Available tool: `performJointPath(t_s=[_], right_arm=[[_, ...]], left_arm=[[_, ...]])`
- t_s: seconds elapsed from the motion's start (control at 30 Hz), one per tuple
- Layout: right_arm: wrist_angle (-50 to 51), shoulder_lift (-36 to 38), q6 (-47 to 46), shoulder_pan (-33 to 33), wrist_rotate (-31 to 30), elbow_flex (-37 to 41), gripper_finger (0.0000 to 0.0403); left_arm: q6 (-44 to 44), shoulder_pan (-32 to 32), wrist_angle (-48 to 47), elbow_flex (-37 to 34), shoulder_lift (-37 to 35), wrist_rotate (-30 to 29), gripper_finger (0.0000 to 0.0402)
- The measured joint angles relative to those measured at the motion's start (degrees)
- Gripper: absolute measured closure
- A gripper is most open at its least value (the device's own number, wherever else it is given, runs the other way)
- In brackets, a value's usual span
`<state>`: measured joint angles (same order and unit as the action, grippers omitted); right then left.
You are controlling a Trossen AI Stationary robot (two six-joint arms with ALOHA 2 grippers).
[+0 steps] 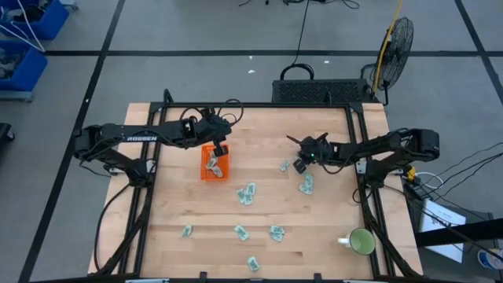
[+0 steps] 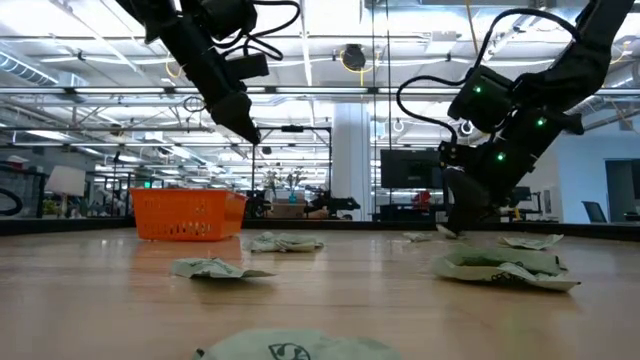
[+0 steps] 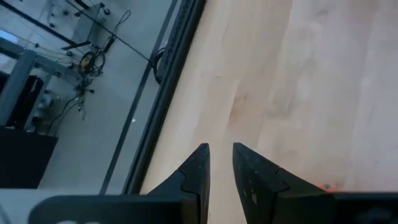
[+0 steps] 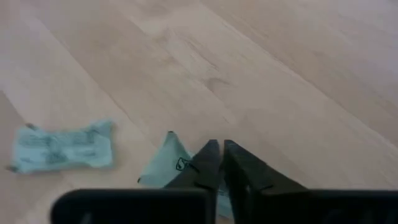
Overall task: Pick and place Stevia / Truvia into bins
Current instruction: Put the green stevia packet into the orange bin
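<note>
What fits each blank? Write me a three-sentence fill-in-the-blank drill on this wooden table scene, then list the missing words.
1. The left gripper hangs, fingers slightly apart, over the shallow rectangular bright ___ plastic tray.
2. The right gripper is down at the table with its fingers ___ on a small pale green paper sachet.
3. The round green mug stands on the table nearer the ___ arm.

Missing words: orange; shut; right
</note>
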<state>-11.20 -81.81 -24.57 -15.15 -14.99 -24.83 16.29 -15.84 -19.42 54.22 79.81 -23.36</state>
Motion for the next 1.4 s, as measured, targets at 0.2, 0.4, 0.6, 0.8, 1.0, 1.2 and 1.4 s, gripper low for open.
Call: performJointPath(t_s=[0.2, 0.4, 0.6, 0.8, 1.0, 1.2, 1.4], right_arm=[[-28.35, 0.01, 6.71, 1.64, 15.05, -0.1, 0.0398], [-58.96, 0.12, 12.49, 4.26, 18.32, -0.25, 0.04], [-54.35, -1.84, 17.7, 6.45, 12.18, -7.79, 0.0402], [-37.76, -13.47, 24.42, 8.59, 12.31, -24.44, 0.0402], [-34.75, -28.81, 26.86, 8.34, 12.23, -40.51, 0.0402], [-32.69, -40.8, 27.69, 8.37, 12.26, -50.05, 0.0403], [-31.67, -45.68, 26.67, 7.94, 17.57, -51.53, 0.0396]], left_arm=[[-3.12, -0.02, -0.01, 0.0, 0.0, -5.77, 0.0325], [-4.76, 0.0, 0.0, 0.0, -0.06, -11.52, 0.0325], [-0.94, -0.02, -0.09, 0.0, -2.89, -22.9, 0.0325], [0.1, -0.01, 0.43, 0.01, -11.52, -22.94, 0.0325], [0.08, -1.19, -0.21, 0.07, -21.18, -22.56, 0.0325], [-1.99, -1.36, -1.84, 0.07, -26.66, -21.59, 0.0325], [-3.6, -1.4, -5.59, 0.04, -27.79, -21.24, 0.0325]])
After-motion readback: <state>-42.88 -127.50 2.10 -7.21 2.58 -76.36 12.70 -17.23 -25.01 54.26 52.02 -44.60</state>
